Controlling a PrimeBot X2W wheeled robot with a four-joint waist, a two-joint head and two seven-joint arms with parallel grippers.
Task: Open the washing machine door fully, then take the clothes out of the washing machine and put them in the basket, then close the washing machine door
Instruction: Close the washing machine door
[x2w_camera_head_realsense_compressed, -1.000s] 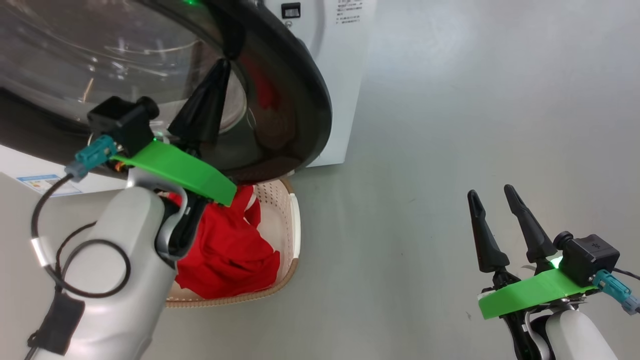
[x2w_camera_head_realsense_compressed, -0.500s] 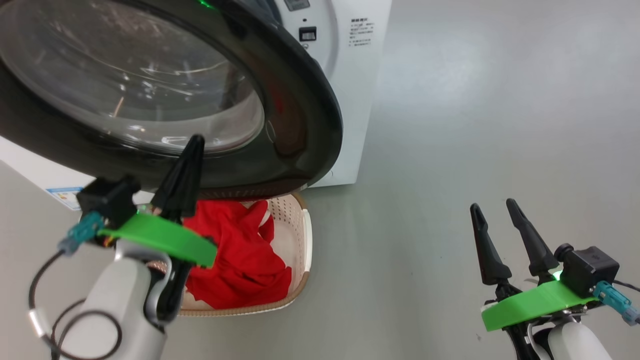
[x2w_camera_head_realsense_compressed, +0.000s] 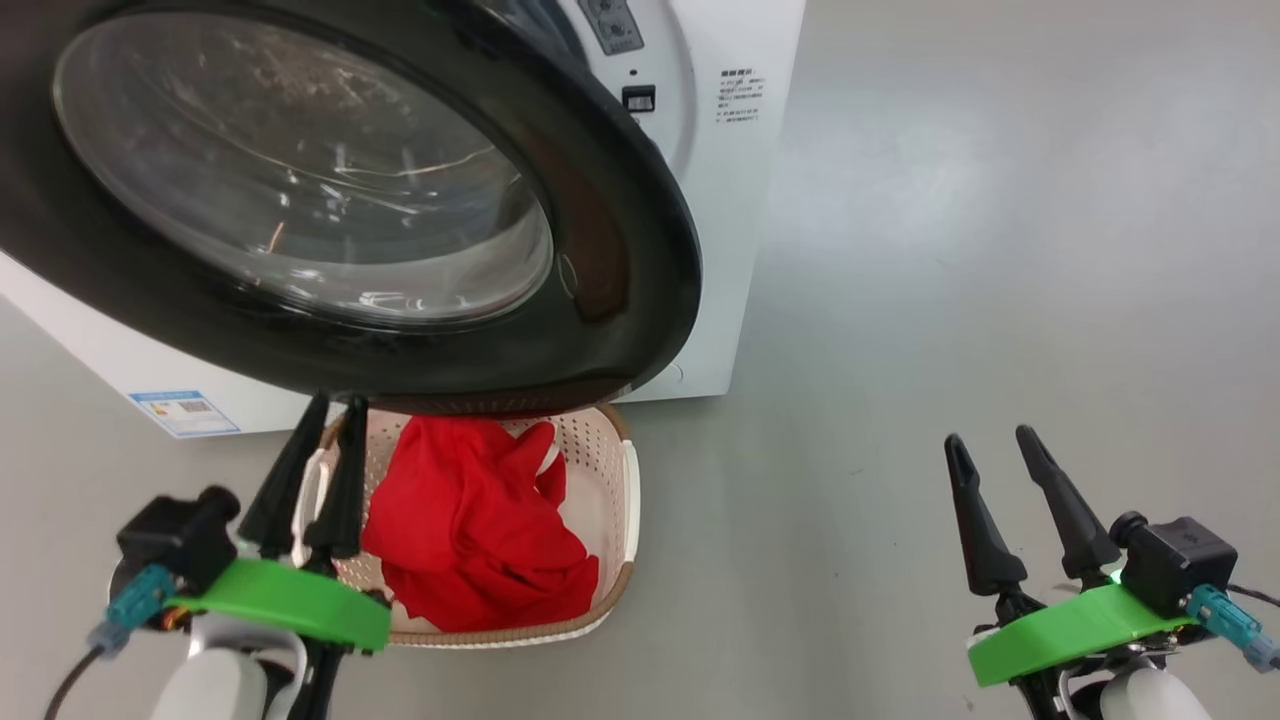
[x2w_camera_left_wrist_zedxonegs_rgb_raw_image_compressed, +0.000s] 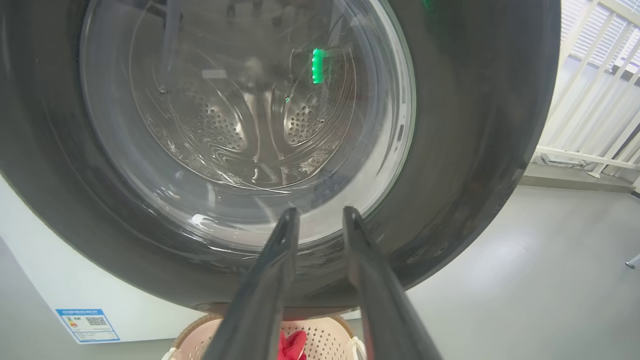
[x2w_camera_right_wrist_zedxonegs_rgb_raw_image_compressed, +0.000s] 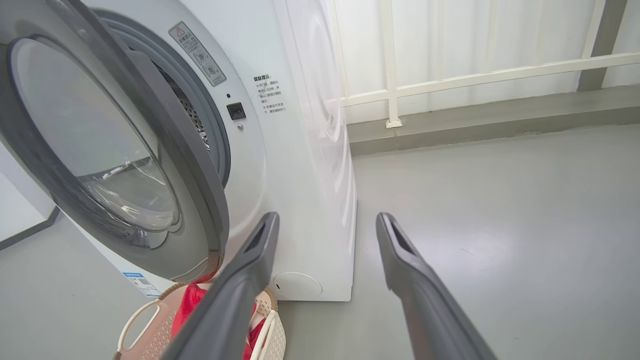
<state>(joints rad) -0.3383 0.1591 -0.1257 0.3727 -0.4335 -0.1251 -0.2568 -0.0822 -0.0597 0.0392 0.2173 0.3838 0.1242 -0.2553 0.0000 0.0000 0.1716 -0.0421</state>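
Under the open door (x2w_camera_head_realsense_compressed: 640, 260), the basket (x2w_camera_head_realsense_compressed: 630, 480) holds the red clothes (x2w_camera_head_realsense_compressed: 470, 520); the door hides its far rim. The left hand (x2w_camera_head_realsense_compressed: 337, 400) has its fingers slightly apart, the right hand (x2w_camera_head_realsense_compressed: 988, 436) wide apart; both are empty.

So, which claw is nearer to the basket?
Left. The left claw is at the left rim of the basket, overlapping it in the head view. The right claw is well off to the basket's right, over the grey floor, apart from it.
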